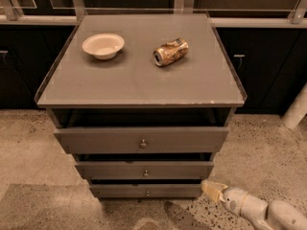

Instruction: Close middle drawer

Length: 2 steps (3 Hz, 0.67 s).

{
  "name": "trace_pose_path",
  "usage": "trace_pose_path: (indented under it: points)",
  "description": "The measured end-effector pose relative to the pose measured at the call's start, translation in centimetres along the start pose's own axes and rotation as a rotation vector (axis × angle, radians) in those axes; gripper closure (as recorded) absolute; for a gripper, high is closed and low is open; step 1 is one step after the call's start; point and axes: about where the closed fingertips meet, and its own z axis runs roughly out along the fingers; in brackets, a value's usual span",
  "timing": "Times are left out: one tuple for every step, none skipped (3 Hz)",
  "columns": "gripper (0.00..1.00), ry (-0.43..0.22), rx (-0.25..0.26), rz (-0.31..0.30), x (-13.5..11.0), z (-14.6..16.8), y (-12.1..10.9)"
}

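Observation:
The middle drawer (110, 170) is the grey-brown front with a small round knob, between the larger top drawer (96, 140) and the thin bottom drawer (120, 191). It stands a little out from the cabinet, with a dark gap above it. The top drawer sticks out further. My gripper (212, 189) is low at the bottom right, just off the right end of the bottom drawer's front and below the middle drawer's right corner. It holds nothing that I can see.
On the cabinet top (139, 80) sit a white bowl (103, 45) and a crushed can (171, 51) lying on its side. Dark cupboards stand behind. A white post (296, 108) stands at the right. The floor is speckled concrete.

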Motion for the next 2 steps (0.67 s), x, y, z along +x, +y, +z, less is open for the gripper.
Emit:
trace_pose_path:
  points:
    - [0.35, 0.000, 0.000, 0.000, 0.00, 0.00, 0.00]
    - [0.10, 0.000, 0.000, 0.000, 0.00, 0.01, 0.00]
